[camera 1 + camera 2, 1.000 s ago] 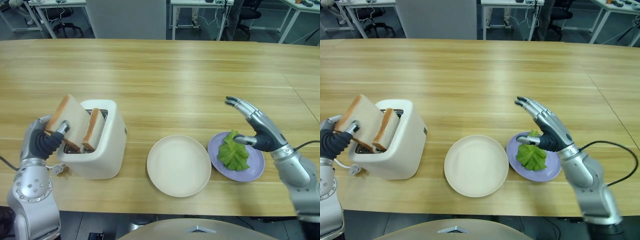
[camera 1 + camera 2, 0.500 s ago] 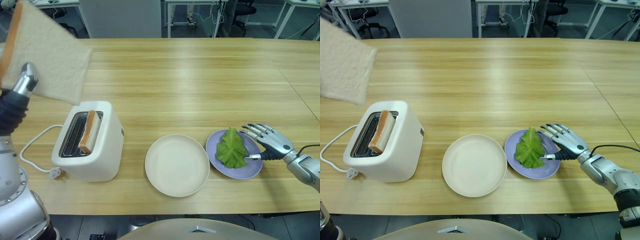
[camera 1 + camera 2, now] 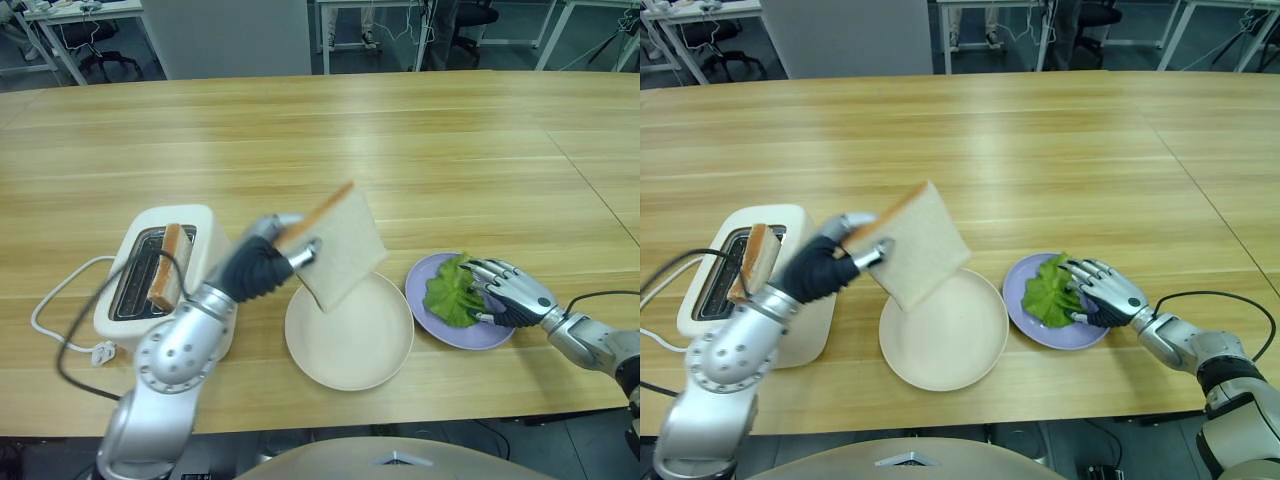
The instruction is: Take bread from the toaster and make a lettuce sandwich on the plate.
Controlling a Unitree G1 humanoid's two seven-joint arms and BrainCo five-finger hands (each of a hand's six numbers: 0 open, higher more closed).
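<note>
Over a wood-grain table, spongy square bread is being clamped by the left hand above a round plate, while crinkled lettuce is being touched by the right hand, grip unclear.

The square slice of white bread has been drawn out of the white toaster by the left hand, carried to the right, and is now held tilted over the left rim of the round cream plate. The right hand has been lowered from above onto the green lettuce leaf on the small purple plate.
</note>
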